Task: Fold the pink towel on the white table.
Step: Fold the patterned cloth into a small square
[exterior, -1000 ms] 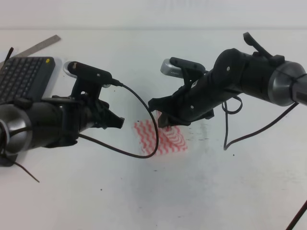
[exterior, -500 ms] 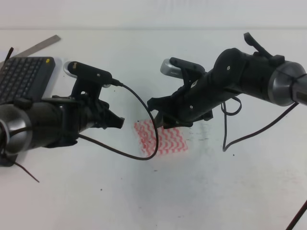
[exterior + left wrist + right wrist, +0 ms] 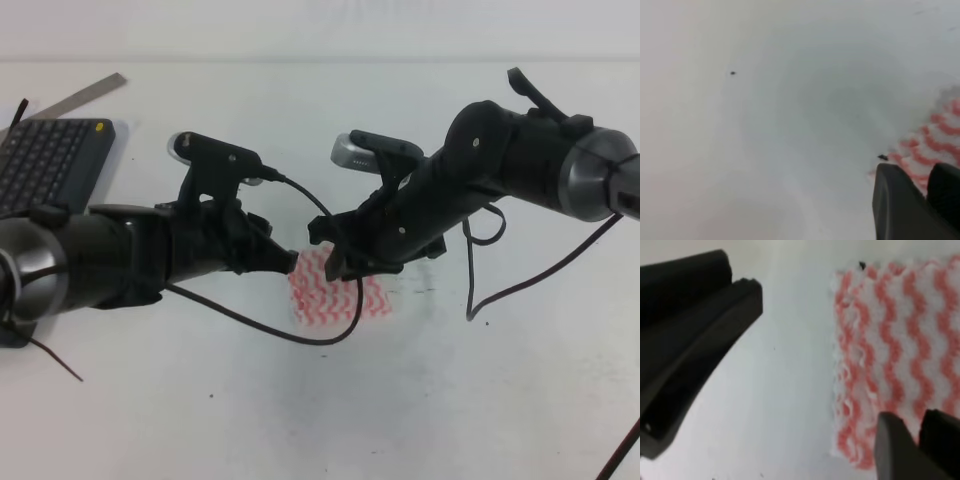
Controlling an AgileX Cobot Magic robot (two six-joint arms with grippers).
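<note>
The pink towel (image 3: 330, 298) lies flat on the white table (image 3: 300, 400), a small white cloth with pink zigzag stripes. My left gripper (image 3: 292, 262) sits low at the towel's left edge with its fingers together. In the left wrist view the left gripper (image 3: 927, 172) hovers by a corner of the towel (image 3: 935, 142). In the right wrist view the left gripper (image 3: 747, 290) stands a little apart from the towel (image 3: 900, 340). My right gripper (image 3: 340, 268) hangs over the towel's upper part; in its own view the right gripper (image 3: 920, 420) is shut above the towel's near edge.
A dark grey keyboard (image 3: 45, 160) lies at the far left, with a metal ruler (image 3: 85, 95) behind it. Black cables (image 3: 480, 290) loop down from both arms onto the table near the towel.
My left arm has swung right, bringing its gripper up to the towel's left edge. The right gripper has shifted slightly left and down over the towel. The towel lies much as before.
</note>
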